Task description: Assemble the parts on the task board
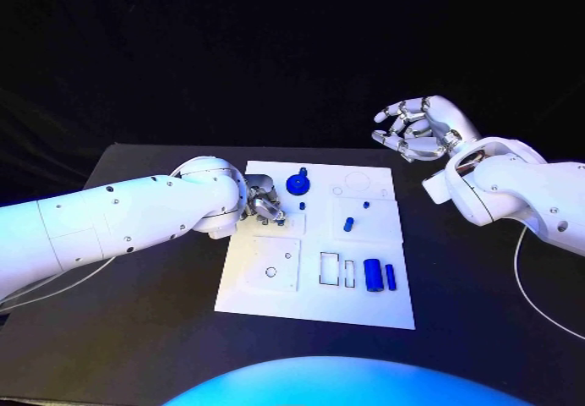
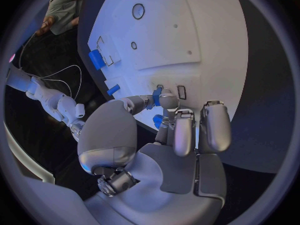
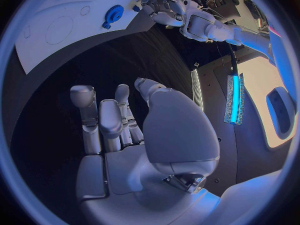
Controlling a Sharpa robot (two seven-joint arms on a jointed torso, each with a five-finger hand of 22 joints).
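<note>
Left hand [image 1: 266,208] low on task board [image 1: 311,300], at its left edge, fingers curled down; fingertips [image 2: 169,101] pinch small blue part [image 1: 301,205]. Second small blue piece [image 2: 157,120] sits under same fingers; whether held, cannot tell. Blue gear-shaped part [image 1: 297,183] stands on board just beyond left hand. Blue peg [image 1: 349,225] lies to its right, mid-board. Two blue cylinders [image 1: 380,276] lie side by side nearer robot, well apart from left hand. Right hand [image 1: 418,127] raised above black counter [image 1: 146,338], beyond board's far right corner, fingers spread, slightly curled, holding nothing.
</note>
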